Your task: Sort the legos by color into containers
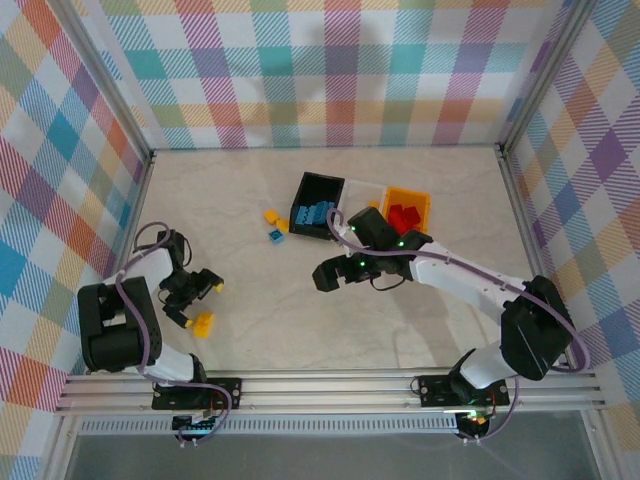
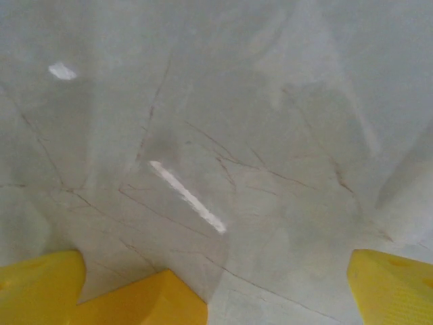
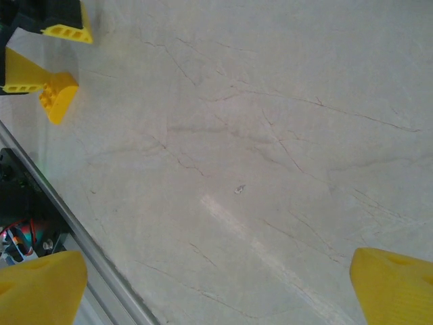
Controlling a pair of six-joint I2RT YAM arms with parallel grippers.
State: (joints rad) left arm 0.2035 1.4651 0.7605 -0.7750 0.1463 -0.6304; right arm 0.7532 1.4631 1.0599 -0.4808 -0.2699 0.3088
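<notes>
Down at the near left of the table (image 1: 420,330), the left gripper (image 1: 200,305) sits low over the surface with its fingers spread wide and nothing clamped. A yellow brick (image 1: 203,323) lies on the table just beside one fingertip; in the left wrist view it shows close against the finger (image 2: 40,288) on that picture's left. I cannot tell whether they touch.

Toward the middle, the right gripper (image 1: 322,275) hangs over bare table, its jaws wide apart and holding nothing.

At the far side three bins stand in a row, side by side: the black bin (image 1: 308,183) with blue bricks (image 1: 314,212) in it, the white bin (image 1: 360,188) in the middle, and the orange bin (image 1: 409,193) holding red bricks (image 1: 403,217). What the white one holds I cannot make out.

Just left of the black bin lie three loose pieces: a yellow one (image 1: 270,216), another yellow (image 1: 283,225) and a blue one (image 1: 275,236).
</notes>
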